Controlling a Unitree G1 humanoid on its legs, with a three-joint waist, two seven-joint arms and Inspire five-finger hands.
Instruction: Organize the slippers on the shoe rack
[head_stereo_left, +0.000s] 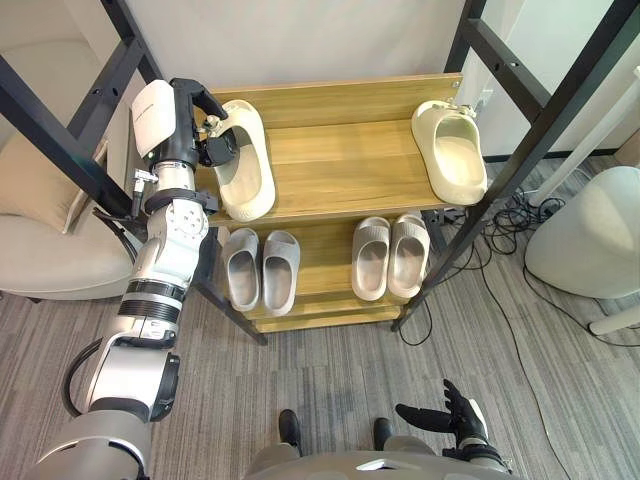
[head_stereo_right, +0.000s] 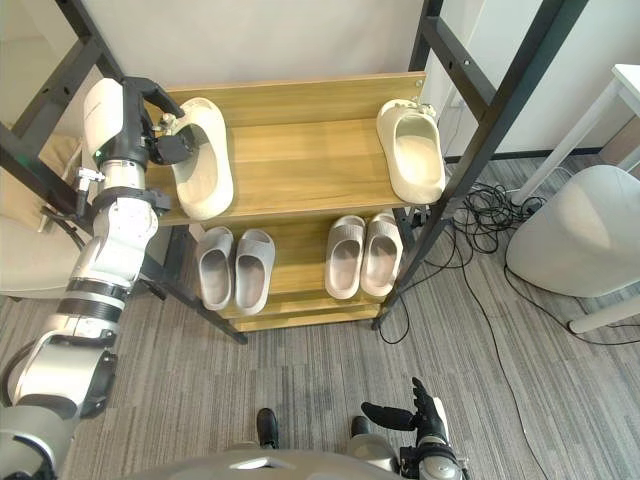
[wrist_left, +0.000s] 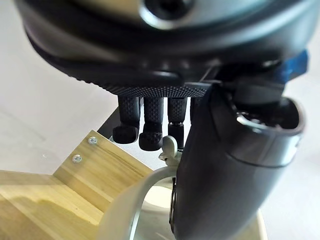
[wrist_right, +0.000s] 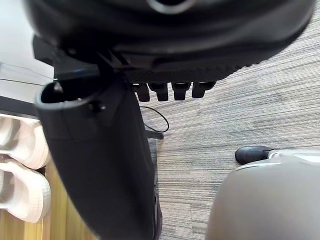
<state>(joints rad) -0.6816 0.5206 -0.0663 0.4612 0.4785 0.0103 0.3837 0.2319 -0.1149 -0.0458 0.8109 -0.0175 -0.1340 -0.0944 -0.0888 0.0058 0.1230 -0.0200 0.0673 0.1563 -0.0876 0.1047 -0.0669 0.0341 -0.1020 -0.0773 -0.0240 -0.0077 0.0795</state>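
A cream slipper (head_stereo_left: 247, 165) lies at the left end of the wooden shoe rack's top shelf (head_stereo_left: 340, 170). My left hand (head_stereo_left: 212, 140) is shut on its left rim: the left wrist view shows the thumb (wrist_left: 225, 165) inside the slipper's rim (wrist_left: 131, 202) and the fingers (wrist_left: 142, 125) curled on the outer side. Its cream mate (head_stereo_left: 450, 150) lies at the shelf's right end, toe away from me. Two grey pairs (head_stereo_left: 260, 270) (head_stereo_left: 390, 255) stand side by side on the lower shelf. My right hand (head_stereo_left: 450, 415) hangs low over the carpet, open and holding nothing.
Black metal frame posts (head_stereo_left: 525, 150) stand at both ends of the rack. A beige cushioned seat (head_stereo_left: 40, 220) is at the left and a white rounded object (head_stereo_left: 590, 240) at the right. Cables (head_stereo_left: 500, 215) trail on the carpet by the rack's right side.
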